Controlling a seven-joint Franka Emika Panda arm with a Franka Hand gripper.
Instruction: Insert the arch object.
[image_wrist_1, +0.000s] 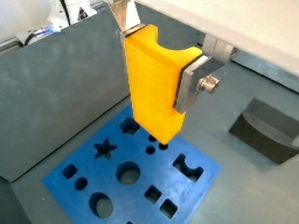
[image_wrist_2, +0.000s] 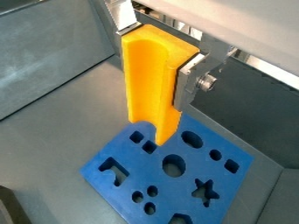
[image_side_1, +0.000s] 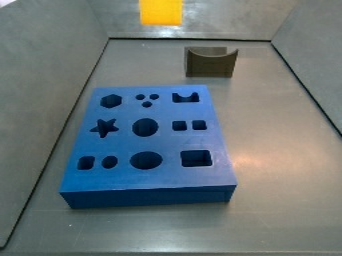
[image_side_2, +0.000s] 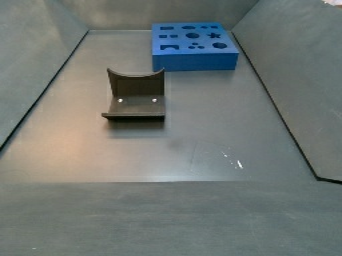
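While the gripper hangs above the blue board squeezing the orange bar, the dark holder lies well apart from the board. It should next put that bar into the arch-shaped hole.

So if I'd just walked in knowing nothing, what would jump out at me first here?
Probably the tall orange bar, clamped between the gripper fingers and hanging just above the blue board. That board, full of star, round and square holes, lies flat on the grey floor. Apart from it sits the small dark holder, untouched on the floor.
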